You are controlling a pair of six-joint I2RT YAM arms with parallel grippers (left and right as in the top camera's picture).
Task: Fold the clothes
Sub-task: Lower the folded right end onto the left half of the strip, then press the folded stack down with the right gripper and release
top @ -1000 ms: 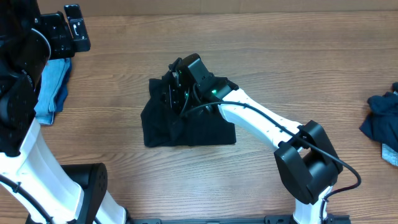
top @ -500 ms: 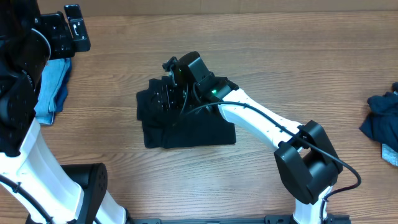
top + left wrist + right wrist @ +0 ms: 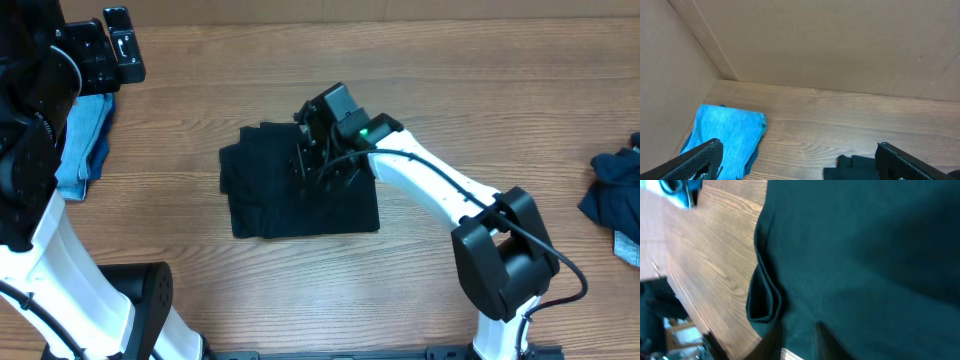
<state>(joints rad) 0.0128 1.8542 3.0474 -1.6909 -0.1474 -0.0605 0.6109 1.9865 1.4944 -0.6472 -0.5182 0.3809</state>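
Observation:
The clothes in the middle are a black T-shirt (image 3: 290, 200), lying folded into a rough square on the table. My right gripper (image 3: 312, 160) hangs over its upper middle part. In the right wrist view the shirt (image 3: 865, 255) fills the frame, with a folded edge (image 3: 765, 300) beside bare wood. The right gripper (image 3: 795, 337) shows only as two blurred dark fingers (image 3: 771, 342) close together over the cloth, so its grip is unclear. My left gripper (image 3: 110, 45) is at the far left, open and empty (image 3: 800, 170), above a light blue garment (image 3: 727, 135).
The light blue garment (image 3: 85, 140) lies near the far left corner. A dark navy garment (image 3: 615, 200) is bunched at the right edge. A cardboard wall (image 3: 815, 45) closes the far side of the wooden table (image 3: 480, 110).
The right gripper drew back to the right and slightly down over the shirt. The shirt's left edge spread out to the left. The left arm has not moved.

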